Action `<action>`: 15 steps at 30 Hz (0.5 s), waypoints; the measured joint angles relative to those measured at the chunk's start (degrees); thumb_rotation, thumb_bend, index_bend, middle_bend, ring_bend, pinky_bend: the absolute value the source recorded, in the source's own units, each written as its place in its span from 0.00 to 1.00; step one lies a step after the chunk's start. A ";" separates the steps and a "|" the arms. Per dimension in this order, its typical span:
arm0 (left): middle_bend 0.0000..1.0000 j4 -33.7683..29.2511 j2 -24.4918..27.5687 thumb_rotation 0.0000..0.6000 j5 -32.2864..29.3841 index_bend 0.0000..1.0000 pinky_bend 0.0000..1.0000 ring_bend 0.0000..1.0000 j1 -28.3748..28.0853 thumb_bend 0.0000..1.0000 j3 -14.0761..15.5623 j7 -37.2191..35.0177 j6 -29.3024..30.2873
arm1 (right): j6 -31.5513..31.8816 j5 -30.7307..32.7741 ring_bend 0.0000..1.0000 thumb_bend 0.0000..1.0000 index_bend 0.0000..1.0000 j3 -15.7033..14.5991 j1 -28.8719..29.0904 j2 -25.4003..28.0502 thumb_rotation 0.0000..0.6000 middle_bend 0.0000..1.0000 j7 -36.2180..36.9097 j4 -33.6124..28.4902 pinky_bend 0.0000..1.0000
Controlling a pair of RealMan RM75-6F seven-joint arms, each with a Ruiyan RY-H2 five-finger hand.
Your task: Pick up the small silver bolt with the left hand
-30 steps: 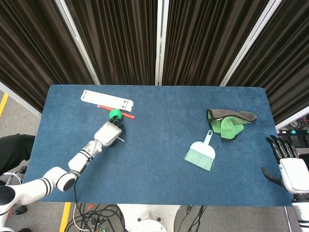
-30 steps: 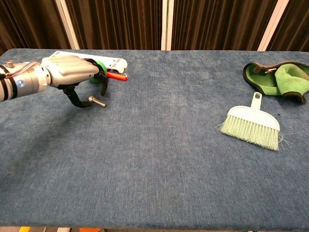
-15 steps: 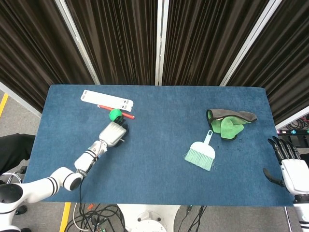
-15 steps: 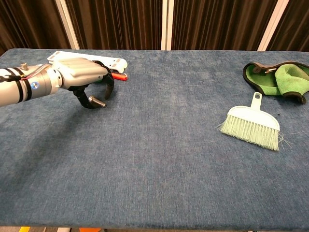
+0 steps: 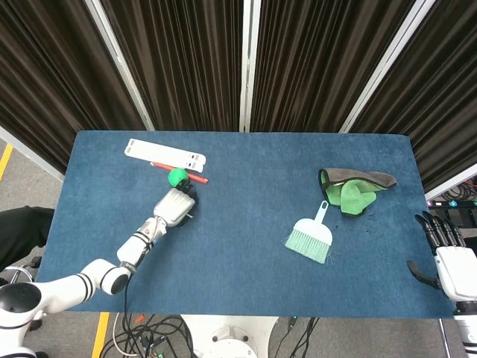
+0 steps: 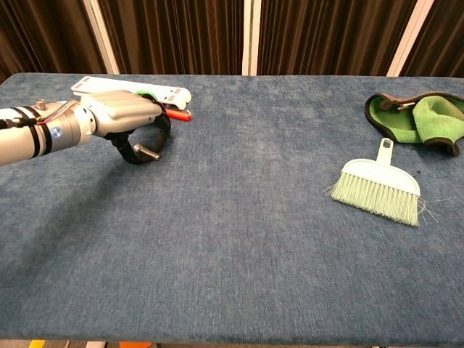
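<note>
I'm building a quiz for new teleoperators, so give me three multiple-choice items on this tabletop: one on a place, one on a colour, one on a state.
1. Where does the small brush lie?
A. beside the white strip
B. just in front of the green cloth
C. under the left robot hand

2. What colour is the tabletop?
A. blue
B. red
C. white

3. What is the left robot hand doing?
A. resting flat, far from everything
B. holding the brush
C. curled around the silver bolt

Key: 1 B, the brush handle points toward the cloth. 2 A, blue fabric covers it. 3 C, the fingers arch over the bolt, which is on the table.
</note>
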 measured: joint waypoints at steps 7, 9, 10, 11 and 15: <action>0.26 1.01 -0.63 1.00 -0.13 0.52 0.02 0.10 0.04 0.36 0.58 -0.15 0.57 | 0.03 0.07 0.00 0.19 0.00 0.03 -0.11 0.01 1.00 0.05 -0.07 -0.07 0.00; 0.26 1.23 -0.78 1.00 -0.12 0.52 0.02 0.10 0.08 0.36 0.70 -0.23 0.81 | -0.01 0.08 0.00 0.19 0.00 0.01 -0.13 -0.02 1.00 0.05 -0.07 -0.05 0.00; 0.26 1.28 -0.82 1.00 -0.11 0.53 0.02 0.10 0.12 0.37 0.74 -0.32 0.91 | -0.02 0.10 0.00 0.19 0.00 0.01 -0.14 -0.03 1.00 0.05 -0.05 -0.04 0.00; 0.26 1.31 -0.86 1.00 -0.09 0.54 0.02 0.10 0.18 0.37 0.78 -0.42 1.07 | -0.03 0.13 0.00 0.19 0.00 0.01 -0.16 -0.03 1.00 0.05 -0.03 -0.05 0.00; 0.27 1.29 -0.95 1.00 0.31 0.56 0.02 0.10 0.76 0.38 0.95 -1.50 2.45 | 0.11 0.10 0.00 0.19 0.00 0.02 -0.25 -0.05 1.00 0.05 0.03 -0.03 0.00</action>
